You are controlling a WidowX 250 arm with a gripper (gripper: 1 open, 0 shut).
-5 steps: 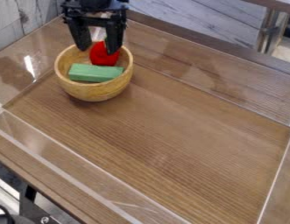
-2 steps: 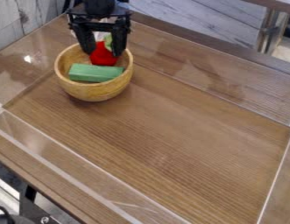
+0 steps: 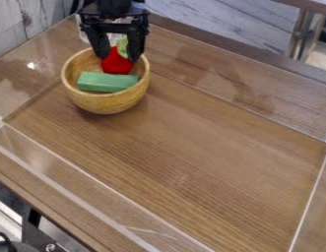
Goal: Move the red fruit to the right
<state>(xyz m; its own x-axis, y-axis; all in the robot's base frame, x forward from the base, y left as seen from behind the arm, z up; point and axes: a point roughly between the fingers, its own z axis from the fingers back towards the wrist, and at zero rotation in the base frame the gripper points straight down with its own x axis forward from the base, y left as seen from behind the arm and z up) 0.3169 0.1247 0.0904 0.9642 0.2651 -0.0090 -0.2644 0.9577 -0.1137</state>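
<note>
The red fruit (image 3: 116, 61) lies inside a tan bowl (image 3: 104, 96) at the table's far left, next to a flat green block (image 3: 104, 82). My black gripper (image 3: 112, 49) hangs straight over the bowl's back rim. Its two fingers stand open, one on each side of the fruit, and reach down around it. The fruit's upper part is partly hidden between the fingers. I cannot tell whether the pads touch it.
The wooden table top (image 3: 192, 148) spreads wide to the right and front of the bowl. A clear raised border (image 3: 152, 221) runs along the table's edges. A grey plank wall (image 3: 231, 20) stands behind.
The gripper has shifted slightly right around the fruit since a second ago. Bowl, fruit and block lie as before.
</note>
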